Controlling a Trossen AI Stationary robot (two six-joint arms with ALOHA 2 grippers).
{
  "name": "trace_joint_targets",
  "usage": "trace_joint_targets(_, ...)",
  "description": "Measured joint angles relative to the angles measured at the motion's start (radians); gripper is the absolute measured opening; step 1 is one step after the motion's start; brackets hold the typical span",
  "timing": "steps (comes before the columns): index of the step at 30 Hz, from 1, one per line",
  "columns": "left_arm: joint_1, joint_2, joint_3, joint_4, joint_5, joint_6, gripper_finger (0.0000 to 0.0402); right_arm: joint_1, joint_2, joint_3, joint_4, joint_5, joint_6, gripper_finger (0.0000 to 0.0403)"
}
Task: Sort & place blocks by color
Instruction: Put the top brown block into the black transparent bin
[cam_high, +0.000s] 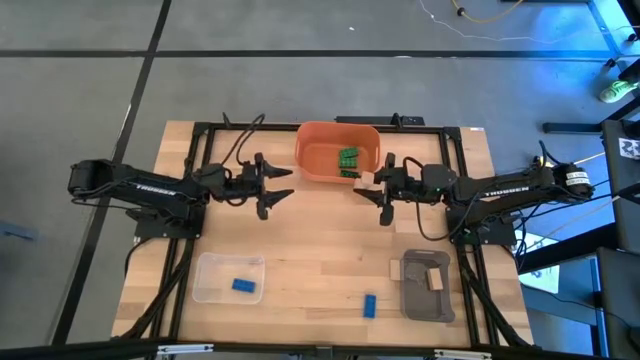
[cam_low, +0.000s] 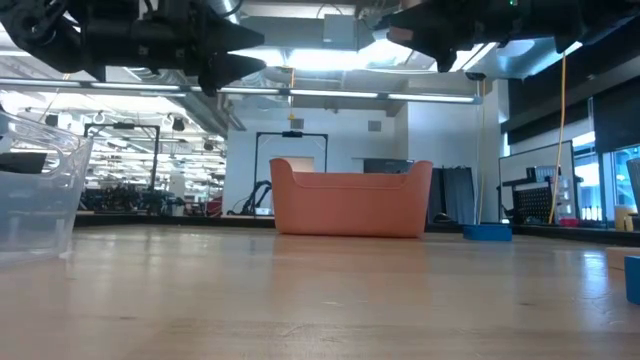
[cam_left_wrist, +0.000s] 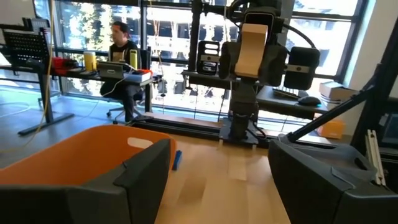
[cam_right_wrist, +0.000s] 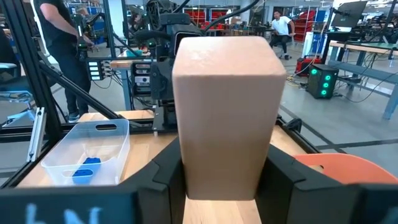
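Right end effector (cam_high: 380, 183) is clamped on a tan block (cam_right_wrist: 225, 112); left end effector (cam_high: 283, 186) hovers spread apart, nothing in it.

Left pincer (cam_high: 283, 187) wide open; right pincer (cam_high: 372, 190) clamped, both raised.

The only legible marking was the brand name "INTERBOTIX", printed in white capitals along the forearm of each arm in the high view: once on the left arm (cam_high: 150, 187) and once on the right arm (cam_high: 505, 190). No other text, number or sign could be read on any object.
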Motion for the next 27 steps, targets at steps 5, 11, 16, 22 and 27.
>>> trace_joint_targets(5, 0.0, 0.0, 0.0, 0.0, 0.0, 0.0, 0.0261, 0.0, 0.0, 0.0, -0.011, 0.0, 0.001, 0.0132)
trace_joint_targets(11, -0.002, 0.0, 0.0, 0.0, 0.001, 0.0, 0.0261, 0.003, 0.0, 0.0, -0.012, -0.006, 0.005, 0.0132)
trace_joint_targets(16, -0.003, 0.0, 0.0, 0.0, 0.012, 0.0, 0.0261, 0.003, 0.0, 0.0, -0.012, -0.009, 0.006, 0.0132)
trace_joint_targets(22, -0.003, 0.0, 0.0, 0.0, 0.015, 0.0, 0.0261, 0.006, 0.0, 0.0, -0.014, -0.01, 0.006, 0.0132)
trace_joint_targets(27, -0.003, 0.0, 0.0, 0.0, 0.015, 0.0, 0.0261, 0.006, 0.001, 0.0, -0.014, -0.01, 0.004, 0.0132)
